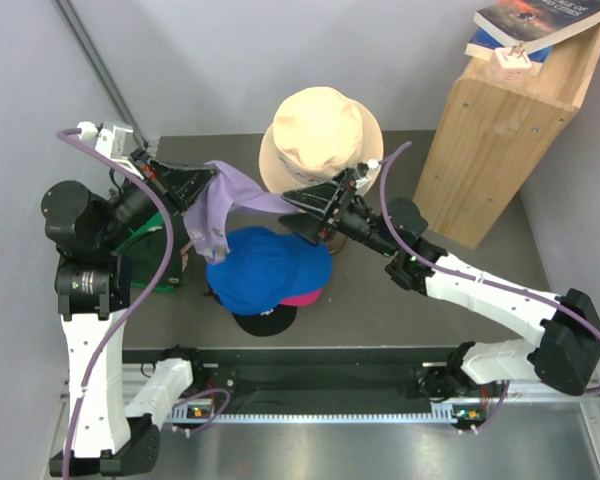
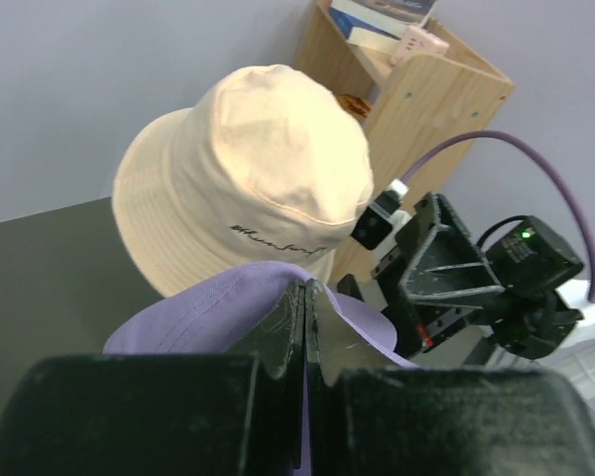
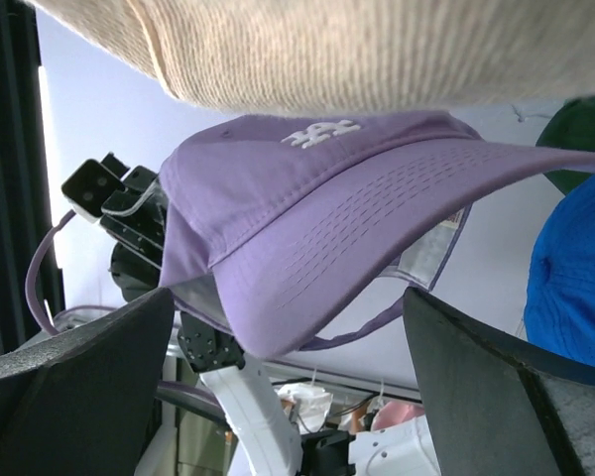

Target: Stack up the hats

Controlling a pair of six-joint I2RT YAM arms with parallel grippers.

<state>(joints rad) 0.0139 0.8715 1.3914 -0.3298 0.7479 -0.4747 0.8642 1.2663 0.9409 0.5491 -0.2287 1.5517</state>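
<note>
Stacking caps, seen from above and from both wrists. Nearest the arm bases, on the dark bench (image 1: pixel 380 310), three caps already lie in a pile: a black cap (image 1: pixel 265 322) at the bottom with only its edge showing, a magenta cap (image 1: pixel 305 297) above it, and the blue cap (image 1: pixel 265 268) on top. Directly above and slightly behind the blue cap hangs the lavender cap (image 1: pixel 225 205), held off the bench so that it can be lowered onto the pile. The left end effector (image 2: pixel 305 297), left of the blue cap, is fully closed and pinches the rear cloth of the lavender cap. The right end effector (image 1: pixel 298 212), right of and above the blue cap, stands spread wide and grips nothing; the lavender brim lies between its fingers, probably to be steadied or levelled. Behind the blue cap, a cream bucket hat (image 1: pixel 320 135) crowds the working space and sits close behind the lavender cap. Farther behind and right of the blue cap stands a wooden shelf unit (image 1: pixel 505 130) with books (image 1: pixel 530 20) on top, well clear.
</note>
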